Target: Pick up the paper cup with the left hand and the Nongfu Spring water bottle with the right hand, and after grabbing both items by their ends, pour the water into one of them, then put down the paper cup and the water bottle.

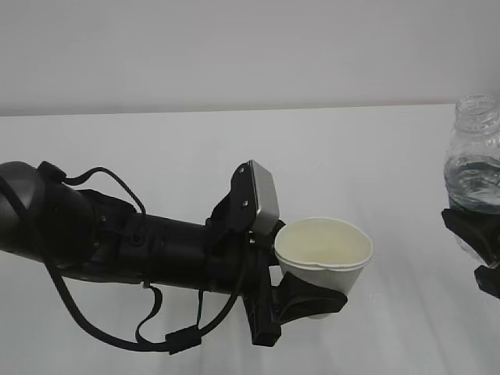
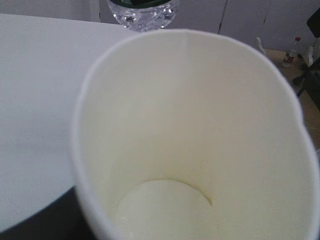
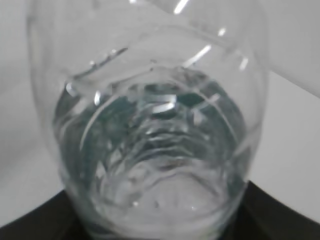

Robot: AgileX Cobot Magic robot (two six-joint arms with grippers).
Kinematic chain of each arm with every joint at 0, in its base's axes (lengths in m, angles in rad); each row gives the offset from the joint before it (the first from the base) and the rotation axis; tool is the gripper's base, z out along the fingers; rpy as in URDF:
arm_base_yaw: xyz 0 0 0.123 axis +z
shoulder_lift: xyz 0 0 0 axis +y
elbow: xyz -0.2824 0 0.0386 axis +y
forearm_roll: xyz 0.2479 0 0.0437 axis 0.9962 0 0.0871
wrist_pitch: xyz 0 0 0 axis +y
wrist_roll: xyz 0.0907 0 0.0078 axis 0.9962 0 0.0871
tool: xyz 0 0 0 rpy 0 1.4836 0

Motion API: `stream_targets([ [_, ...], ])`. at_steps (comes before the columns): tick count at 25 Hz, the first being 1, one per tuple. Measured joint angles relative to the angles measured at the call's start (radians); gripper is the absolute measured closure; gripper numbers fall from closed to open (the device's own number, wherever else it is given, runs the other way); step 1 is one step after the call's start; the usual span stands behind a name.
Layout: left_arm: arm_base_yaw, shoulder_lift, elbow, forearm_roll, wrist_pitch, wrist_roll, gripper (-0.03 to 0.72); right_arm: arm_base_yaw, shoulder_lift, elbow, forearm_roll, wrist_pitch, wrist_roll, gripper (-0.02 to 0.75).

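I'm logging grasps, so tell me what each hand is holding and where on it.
The left hand grips the paper cup near its base. The right hand grips the water bottle around its lower body.

Paper cup [image 1: 324,251] held above the table [image 1: 195,156] at the tip of the left hand [image 1: 301,301]. Well to the right of the cup: water bottle [image 1: 475,168], upright in the right hand [image 1: 476,242], water [image 1: 473,187] inside.
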Motion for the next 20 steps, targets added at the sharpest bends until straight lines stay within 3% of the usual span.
stream_targets([
  [9,0.0,0.0,-0.023,0.0,0.0,0.0,0.267,0.0,0.0,0.0,-0.013,-0.041,-0.015,0.301],
  [20,-0.004,0.0,-0.029,0.028,0.0,0.0,0.267,0.0,0.0,0.0,-0.046,-0.067,-0.202,0.301],
])
